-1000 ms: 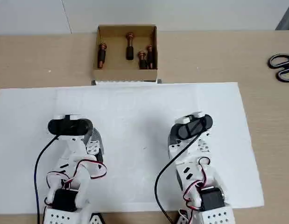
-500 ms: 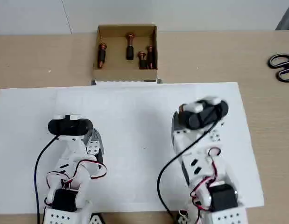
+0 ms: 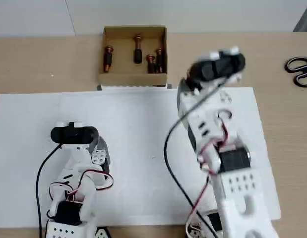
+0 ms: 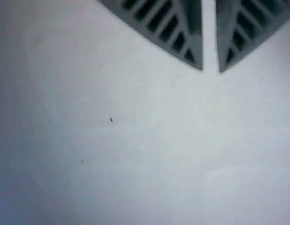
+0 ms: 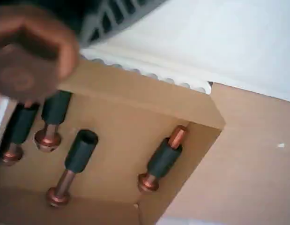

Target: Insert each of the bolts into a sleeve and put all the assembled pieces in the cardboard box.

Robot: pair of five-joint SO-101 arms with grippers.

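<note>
I observe the worktop carrying a white paper sheet. The right arm is stretched toward twelve o'clock. Its pincer is over the cardboard box, closed on a blurred copper bolt; I cannot tell if the bolt has a sleeve. The left arm sits folded at seven o'clock, its pincer narrow and holding nothing, above the sheet. The box stands at twelve o'clock, touching the sheet's far edge. Scissors lie at two o'clock. Four assembled pieces lie inside the box.
</note>
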